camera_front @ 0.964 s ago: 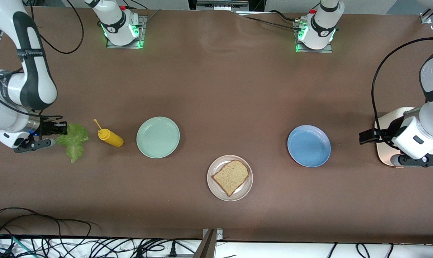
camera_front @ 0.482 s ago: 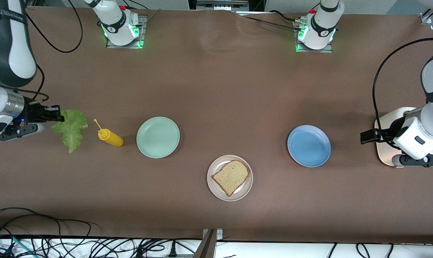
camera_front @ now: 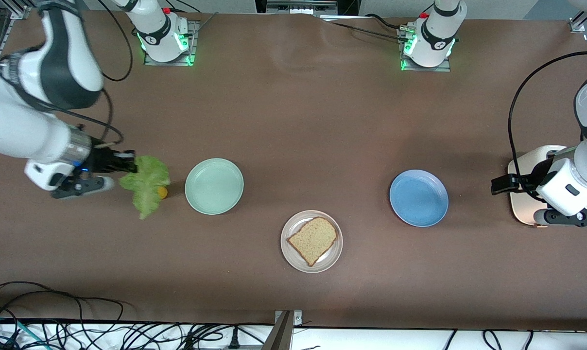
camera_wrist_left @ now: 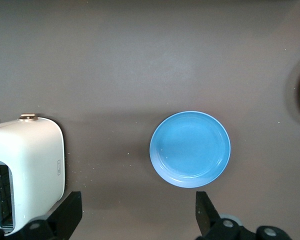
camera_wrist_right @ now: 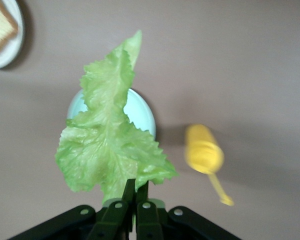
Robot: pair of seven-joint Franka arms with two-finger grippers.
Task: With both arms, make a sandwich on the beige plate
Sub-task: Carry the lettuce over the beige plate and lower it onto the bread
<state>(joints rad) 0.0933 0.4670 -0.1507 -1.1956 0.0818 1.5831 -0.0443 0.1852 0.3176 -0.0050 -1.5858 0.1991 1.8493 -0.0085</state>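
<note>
Over the mustard bottle (camera_wrist_right: 204, 149): right gripper (camera_front: 128, 166) fingers pinch only the lettuce (camera_front: 146, 184) edge, may slip before the beige plate (camera_front: 290, 256) | left gripper (camera_wrist_left: 139, 215) fingers apart, waiting by the toaster (camera_wrist_left: 26, 168).

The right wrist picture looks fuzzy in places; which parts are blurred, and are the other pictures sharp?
Right wrist view: the yellow bottle and the lettuce leaf's tip are smeared. Left wrist view: blue plate crisp. Front view: bread and beige plate sharp, soft shadows.
</note>
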